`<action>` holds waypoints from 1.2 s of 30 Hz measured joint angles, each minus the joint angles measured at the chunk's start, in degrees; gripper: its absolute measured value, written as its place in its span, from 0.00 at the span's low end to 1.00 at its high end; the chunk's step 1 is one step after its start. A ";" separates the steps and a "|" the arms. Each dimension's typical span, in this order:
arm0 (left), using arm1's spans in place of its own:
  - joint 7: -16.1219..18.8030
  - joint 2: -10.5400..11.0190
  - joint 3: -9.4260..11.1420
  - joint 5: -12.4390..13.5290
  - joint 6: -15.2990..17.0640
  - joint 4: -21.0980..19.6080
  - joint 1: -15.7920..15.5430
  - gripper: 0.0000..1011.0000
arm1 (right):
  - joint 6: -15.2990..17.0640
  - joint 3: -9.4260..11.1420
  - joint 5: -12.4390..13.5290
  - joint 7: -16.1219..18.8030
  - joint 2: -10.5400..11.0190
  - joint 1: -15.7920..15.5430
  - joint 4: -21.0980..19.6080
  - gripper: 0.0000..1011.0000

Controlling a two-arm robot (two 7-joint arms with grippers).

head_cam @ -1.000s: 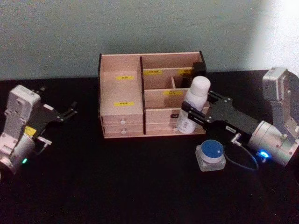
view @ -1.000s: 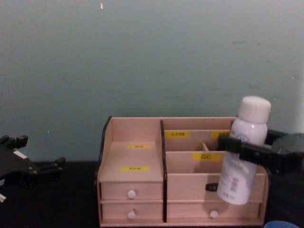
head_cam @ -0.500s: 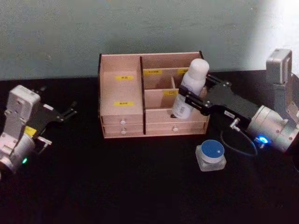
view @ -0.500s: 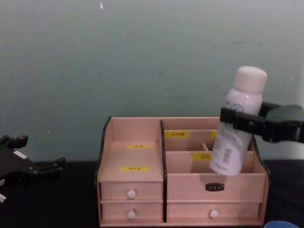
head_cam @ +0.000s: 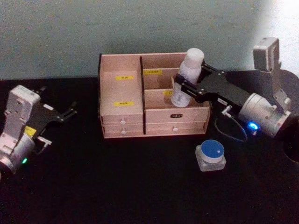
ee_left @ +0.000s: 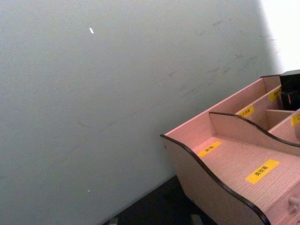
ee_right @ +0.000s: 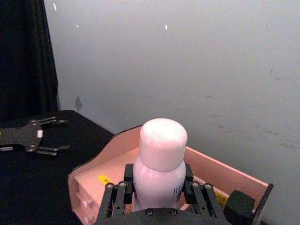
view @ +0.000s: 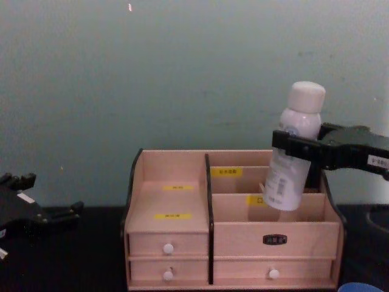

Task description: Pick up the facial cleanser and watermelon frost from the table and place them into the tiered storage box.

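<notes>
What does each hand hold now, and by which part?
The right hand holds the facial cleanser bottle around its upper body, just below the cap. The left hand is open and holds nothing.

Silver-grey arms (head_cam: pixel 18 126), black left gripper (head_cam: pixel 70 110) and right gripper (head_cam: pixel 183 88)

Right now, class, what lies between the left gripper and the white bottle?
Head view: the left section of the tiered storage box; right gripper holds the bottle.

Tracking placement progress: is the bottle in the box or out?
Out, not yet set down: the right tool is shut on the tilted bottle, its base hanging over the box's right-side compartments.
</notes>
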 joint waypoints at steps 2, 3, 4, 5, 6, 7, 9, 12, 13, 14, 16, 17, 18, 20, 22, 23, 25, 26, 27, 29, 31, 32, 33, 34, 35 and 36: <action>0.00 0.00 0.00 0.00 0.00 0.00 0.00 0.99 | -0.19 -0.29 -0.43 -0.04 -0.52 1.04 1.31 0.59; 0.00 0.00 0.00 0.00 0.00 0.00 0.00 0.99 | -0.28 -0.40 -0.63 -0.04 -0.72 1.44 1.86 0.59; 0.00 0.00 0.00 0.00 0.00 0.00 0.00 0.99 | -0.45 -0.56 -0.94 -0.04 -1.08 2.11 2.66 0.59; 0.00 0.00 0.00 0.00 0.00 0.00 0.00 0.99 | -0.57 -0.64 -1.04 -0.04 -1.27 2.45 3.12 0.59; 0.00 0.00 0.00 0.00 0.00 0.00 0.00 0.99 | -0.71 -0.70 -1.19 -0.03 -1.43 2.77 3.56 0.59; 0.00 0.00 0.00 0.00 0.00 0.00 0.00 0.99 | -0.87 -0.81 -1.45 -0.04 -1.78 3.35 4.38 0.59; 0.00 0.00 0.00 0.00 0.00 0.00 0.00 0.99 | -1.03 -0.86 -1.64 -0.03 -2.11 3.84 5.00 0.59; 0.00 0.00 0.00 0.00 0.00 0.00 0.00 0.99 | -1.36 -0.92 -1.93 0.05 -2.85 4.97 6.69 0.59; 0.00 0.00 0.00 0.00 0.00 0.00 0.00 0.99 | -1.41 -0.92 -1.98 0.06 -2.99 5.17 6.99 0.59; 0.00 0.00 0.00 0.00 0.00 0.00 0.00 0.99 | -1.47 -0.92 -2.01 0.07 -3.14 5.37 7.29 0.59; 0.00 0.00 0.00 0.00 0.00 0.00 0.00 0.99 | -1.60 -0.92 -2.07 0.11 -3.40 5.70 7.87 0.59; 0.00 0.00 0.00 0.00 0.00 0.00 0.00 0.99 | -1.77 -0.92 -2.15 0.15 -3.67 6.01 8.45 0.59; 0.00 0.00 0.00 0.00 0.00 0.00 0.00 0.99 | -1.85 -0.92 -2.20 0.19 -3.83 6.21 8.75 0.59; 0.00 0.00 0.00 0.00 0.00 0.00 0.00 0.99 | -2.14 -0.91 -2.35 0.27 -4.20 6.69 9.39 0.59; 0.00 0.00 0.00 0.00 0.00 0.00 0.00 0.99 | -2.43 -0.91 -2.54 0.33 -4.57 7.17 9.99 0.59; 0.00 0.00 0.00 0.00 0.00 0.00 0.00 0.99 | -2.54 -0.91 -2.58 0.34 -4.70 7.34 10.21 0.59; 0.00 -0.01 0.00 0.00 0.00 0.00 0.00 0.99 | -2.75 -0.92 -2.70 0.41 -4.94 7.67 10.65 0.59; 0.00 0.00 0.00 0.00 0.00 0.00 0.00 0.99 | -2.94 -0.94 -2.80 0.47 -5.22 8.05 11.13 0.59; 0.00 0.00 0.00 0.00 0.00 0.00 0.00 0.99 | -3.01 -0.95 -2.85 0.50 -5.33 8.23 11.33 0.59; 0.00 0.00 0.00 0.00 0.00 0.00 0.00 0.99 | -3.12 -1.01 -2.98 0.56 -5.60 8.61 11.78 0.59; 0.00 0.00 0.00 0.00 0.00 0.00 0.00 0.99 | -3.33 -1.12 -3.21 0.70 -5.98 9.18 12.57 0.59; 0.00 0.00 0.00 0.00 0.00 0.00 0.00 0.99 | -3.41 -1.17 -3.29 0.74 -6.11 9.40 12.86 0.59; 0.00 0.00 0.00 0.00 0.00 0.01 0.00 0.99 | -3.56 -1.28 -3.49 0.84 -6.40 9.88 13.56 0.59; 0.00 0.00 0.00 0.00 0.00 0.00 0.00 0.99 | -3.65 -1.32 -3.55 0.91 -6.53 10.10 13.87 0.59; 0.00 0.00 0.00 0.00 0.00 0.00 0.00 0.99 | -3.75 -1.39 -3.66 0.96 -6.70 10.39 14.29 0.59; 0.00 0.00 0.00 0.00 0.00 0.00 0.00 0.99 | -3.94 -1.54 -3.85 1.12 -6.99 10.91 15.11 0.59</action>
